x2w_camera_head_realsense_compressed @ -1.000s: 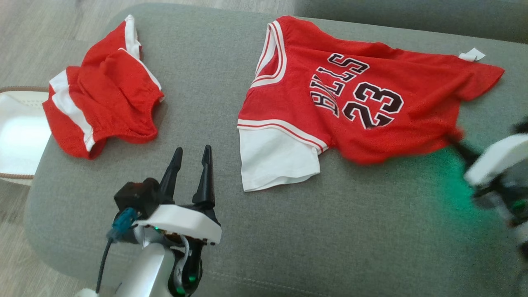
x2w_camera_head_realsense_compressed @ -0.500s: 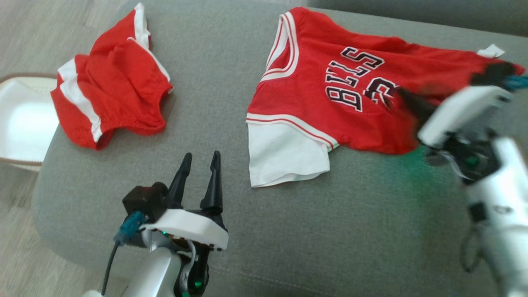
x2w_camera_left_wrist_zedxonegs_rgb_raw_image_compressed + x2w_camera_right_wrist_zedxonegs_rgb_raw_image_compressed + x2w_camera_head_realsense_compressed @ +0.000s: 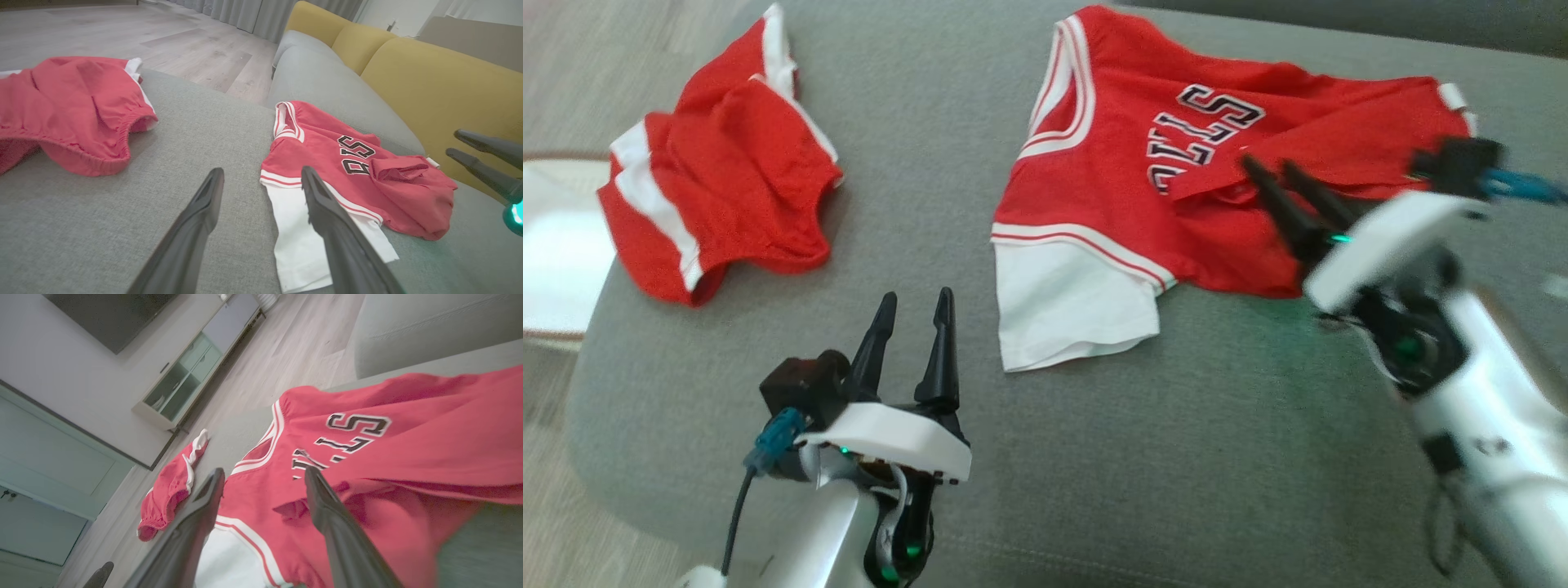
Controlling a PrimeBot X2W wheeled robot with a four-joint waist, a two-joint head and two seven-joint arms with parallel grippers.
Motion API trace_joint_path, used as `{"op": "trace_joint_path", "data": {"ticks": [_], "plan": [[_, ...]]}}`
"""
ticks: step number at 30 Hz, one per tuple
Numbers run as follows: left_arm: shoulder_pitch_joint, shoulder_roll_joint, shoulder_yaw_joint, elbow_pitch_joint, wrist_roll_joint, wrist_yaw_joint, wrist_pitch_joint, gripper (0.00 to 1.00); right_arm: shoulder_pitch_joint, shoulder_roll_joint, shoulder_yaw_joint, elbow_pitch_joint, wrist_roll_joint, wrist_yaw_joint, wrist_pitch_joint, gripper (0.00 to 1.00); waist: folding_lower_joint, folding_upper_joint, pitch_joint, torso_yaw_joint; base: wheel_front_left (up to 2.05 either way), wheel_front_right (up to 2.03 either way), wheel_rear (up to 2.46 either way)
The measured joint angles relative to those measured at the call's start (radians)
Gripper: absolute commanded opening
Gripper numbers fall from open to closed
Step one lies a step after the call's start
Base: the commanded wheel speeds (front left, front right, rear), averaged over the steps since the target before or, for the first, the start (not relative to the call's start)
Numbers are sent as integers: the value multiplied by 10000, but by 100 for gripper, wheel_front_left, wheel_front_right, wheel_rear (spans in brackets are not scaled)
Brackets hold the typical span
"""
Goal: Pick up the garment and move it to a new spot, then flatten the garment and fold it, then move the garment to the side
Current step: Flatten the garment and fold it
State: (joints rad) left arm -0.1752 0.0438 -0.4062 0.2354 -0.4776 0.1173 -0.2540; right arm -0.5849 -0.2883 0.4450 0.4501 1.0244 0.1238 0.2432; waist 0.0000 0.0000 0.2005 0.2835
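Note:
The garment, a red jersey (image 3: 1111,188) with a white sleeve (image 3: 1070,302) and dark lettering, lies on the grey cushion (image 3: 1176,457). Its lower edge is flipped over the front and covers the number. My right gripper (image 3: 1266,165) hovers over that flipped edge, open, with nothing between its fingers. In the right wrist view the jersey (image 3: 408,449) spreads behind my open right gripper (image 3: 264,471). My left gripper (image 3: 916,296) stands open near the cushion's front, short of the sleeve. The left wrist view looks past my left gripper (image 3: 262,171) at the jersey (image 3: 327,159) and at my right gripper (image 3: 453,142).
Red shorts (image 3: 719,188) with white stripes lie crumpled at the cushion's left end. A white object (image 3: 556,245) sits on the floor beyond that end. A yellow sofa back (image 3: 429,81) rises behind the jersey. Bare grey cushion stretches along the front.
My right gripper has swung up and left over the jersey, carrying its lower edge, and has opened and let go. The flipped edge now hides the number. The head camera shifted slightly.

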Motion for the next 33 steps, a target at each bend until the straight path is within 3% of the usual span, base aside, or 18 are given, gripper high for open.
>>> {"op": "trace_joint_path", "data": {"ticks": [3, 8, 14, 21, 27, 28, 29, 30, 31, 33], "plan": [[41, 2, 21, 10, 0, -15, 0, 100, 700, -740, -307, -569, 224, 2, -487, 100, 0, 0, -160, -238, 0, 0, 0], [66, -2, 17, 12, 2, -15, 0, 100, 1516, -1728, -978, -290, -94, 0, -625, 100, 0, 0, -303, -539, 0, 0, 0], [48, 0, -8, 8, 0, -29, 0, 100, 1242, -1546, -589, -198, -662, 0, -334, 100, 0, 0, -104, -489, 0, 0, 0], [-9, 0, -50, 2, -109, -12, 0, 100, -298, -1296, 211, 1093, -1496, 0, 721, 100, 0, 0, 41, 19, 0, 0, 0], [2, 2, -25, -6, -111, 17, 0, 100, -610, -1244, 882, 2033, -1584, 0, 1820, 100, 0, 0, 10, 434, 0, 0, 0], [5, 2, -23, -10, -111, 27, 0, 100, -612, -1243, 959, 2128, -1659, 0, 1893, 91, 0, 0, -7, 463, 0, 0, 0], [9, 2, -23, -13, -111, 31, 0, 100, -612, -1231, 995, 2184, -1684, 0, 1900, 52, 0, 0, -19, 483, 0, 0, 0], [14, 2, -23, -17, -111, 31, 0, 100, -616, -1220, 1011, 2217, -1684, 0, 1906, 34, 0, 0, -28, 492, 0, 0, 0], [20, 2, -15, -21, -111, 35, 0, 100, -619, -1208, 1018, 2220, -1684, 0, 1889, 0, 0, 0, -31, 488, 0, 0, 0], [34, 2, 35, -27, -111, 65, 0, 100, -624, -1151, 1058, 2220, -1703, 0, 1703, 0, 0, 0, -49, 434, 0, 0, 0]]}}
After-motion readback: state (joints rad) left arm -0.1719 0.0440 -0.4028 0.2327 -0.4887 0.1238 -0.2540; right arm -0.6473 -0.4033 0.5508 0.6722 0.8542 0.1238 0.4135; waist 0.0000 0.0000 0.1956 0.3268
